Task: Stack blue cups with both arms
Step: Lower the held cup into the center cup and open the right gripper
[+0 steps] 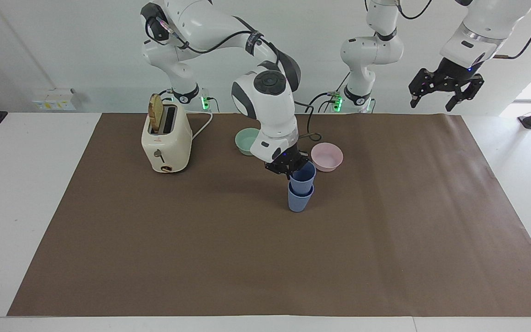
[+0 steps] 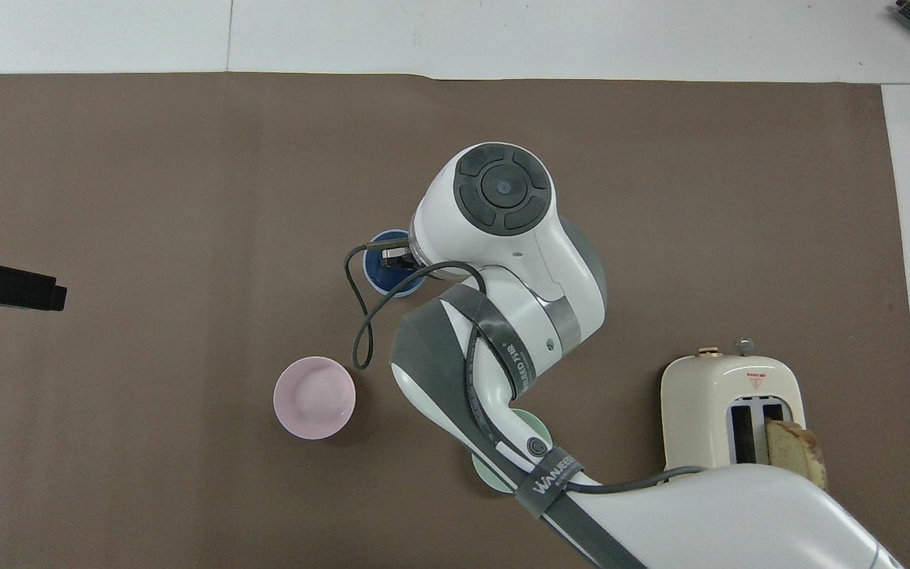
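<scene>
Right tool clamped on upper blue cup | left tool spread wide, holding nothing

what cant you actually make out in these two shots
- Overhead view: the lower blue cup, hidden under the upper blue cup and the right arm.
- Overhead view: most of the green bowl, under the right arm.
- Overhead view: the left gripper, cut off by the edge.
- Both views: how deep the upper cup sits.

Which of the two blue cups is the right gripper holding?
The upper blue cup, partly nested in the lower blue cup that stands on the mat. The right gripper is shut on the upper cup's rim.
</scene>
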Controlling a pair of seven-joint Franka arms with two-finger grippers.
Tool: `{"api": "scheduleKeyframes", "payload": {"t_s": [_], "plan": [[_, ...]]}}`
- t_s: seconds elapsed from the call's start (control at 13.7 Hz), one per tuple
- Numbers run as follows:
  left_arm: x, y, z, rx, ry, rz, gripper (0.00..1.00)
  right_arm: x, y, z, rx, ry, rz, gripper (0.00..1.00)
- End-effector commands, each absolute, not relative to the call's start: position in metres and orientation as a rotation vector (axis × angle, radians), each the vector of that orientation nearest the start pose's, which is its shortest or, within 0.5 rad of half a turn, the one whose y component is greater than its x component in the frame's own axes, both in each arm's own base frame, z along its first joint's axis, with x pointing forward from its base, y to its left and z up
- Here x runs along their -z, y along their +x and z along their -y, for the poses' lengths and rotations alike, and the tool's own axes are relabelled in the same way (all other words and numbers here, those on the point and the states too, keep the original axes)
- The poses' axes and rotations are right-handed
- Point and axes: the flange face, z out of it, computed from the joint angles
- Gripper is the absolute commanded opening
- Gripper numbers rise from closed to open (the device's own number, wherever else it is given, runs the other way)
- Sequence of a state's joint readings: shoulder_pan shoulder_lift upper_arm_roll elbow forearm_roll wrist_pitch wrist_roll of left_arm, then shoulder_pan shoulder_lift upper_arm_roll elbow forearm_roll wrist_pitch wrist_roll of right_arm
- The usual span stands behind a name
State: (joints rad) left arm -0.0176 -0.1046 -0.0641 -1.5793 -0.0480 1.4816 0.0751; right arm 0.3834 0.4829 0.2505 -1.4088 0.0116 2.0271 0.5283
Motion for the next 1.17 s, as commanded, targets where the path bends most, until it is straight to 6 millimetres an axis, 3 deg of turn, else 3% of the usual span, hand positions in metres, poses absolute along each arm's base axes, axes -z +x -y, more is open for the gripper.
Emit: {"api": "scheduleKeyframes", "payload": {"t_s": [0.0, 0.66, 0.73, 0.8, 0.88, 1.1], "plan": [[-0.669, 0.501, 0.049, -0.001, -3.183, -0.255, 1.0, -0.441, 0.594, -0.392, 0.093, -2.951, 0.088, 0.0], [-0.669, 0.501, 0.049, -0.001, -3.183, -0.255, 1.0, -0.421, 0.603, -0.382, 0.091, -2.967, 0.094, 0.0], [-0.668, 0.501, 0.049, -0.003, -3.183, -0.255, 1.0, -0.422, 0.603, -0.382, 0.092, -2.965, 0.093, 0.26], [-0.668, 0.501, 0.049, -0.003, -3.183, -0.255, 1.0, -0.421, 0.604, -0.382, 0.095, -2.963, 0.093, 0.84], [-0.668, 0.501, 0.049, -0.003, -3.183, -0.255, 1.0, -0.422, 0.604, -0.382, 0.112, -2.957, 0.093, 1.0], [-0.668, 0.501, 0.049, -0.003, -3.183, -0.255, 1.0, -0.423, 0.605, -0.382, 0.114, -2.956, 0.095, 1.0]]}}
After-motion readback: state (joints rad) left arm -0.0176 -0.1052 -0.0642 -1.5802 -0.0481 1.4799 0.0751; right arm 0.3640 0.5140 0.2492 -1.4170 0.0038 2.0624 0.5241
